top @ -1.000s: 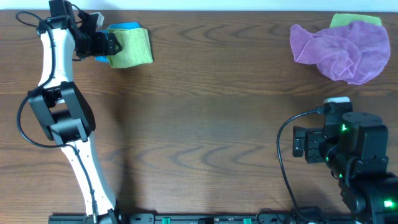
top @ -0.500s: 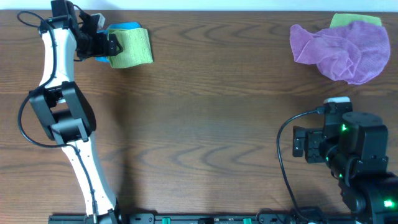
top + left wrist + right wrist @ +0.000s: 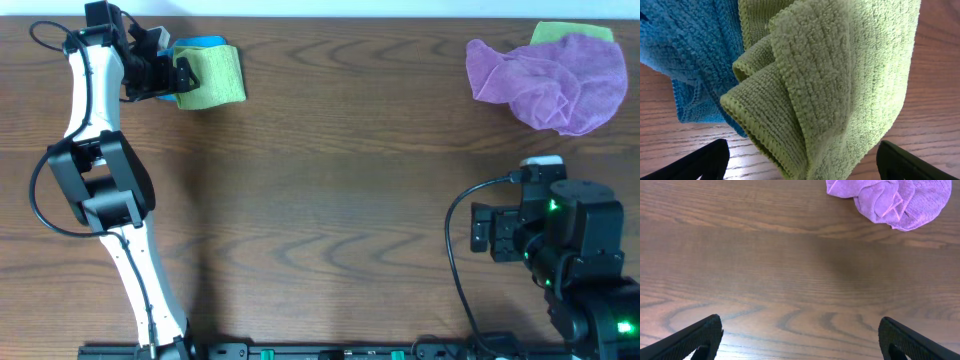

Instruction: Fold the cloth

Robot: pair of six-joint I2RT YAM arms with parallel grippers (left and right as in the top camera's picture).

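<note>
On the table [image 3: 340, 200], the purple cloth [image 3: 550, 80] lies crumpled at the far right corner. We judge it light, limp and easy to grip, best pinched at a hem corner. The green cloth [image 3: 212, 75] sits folded on a blue cloth [image 3: 200, 43], far left. The left gripper [image 3: 168, 73], just beside it, and the right gripper [image 3: 800, 342] are both spread and hold nothing.

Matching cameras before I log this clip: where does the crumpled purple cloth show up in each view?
Overhead: purple cloth at the top right.
Left wrist: not in it; a lime-green cloth and a blue cloth fill the view.
Right wrist: purple cloth at the top right, cut by the top edge.
Shared landmark: the brown wood-grain table, in all three.
</note>
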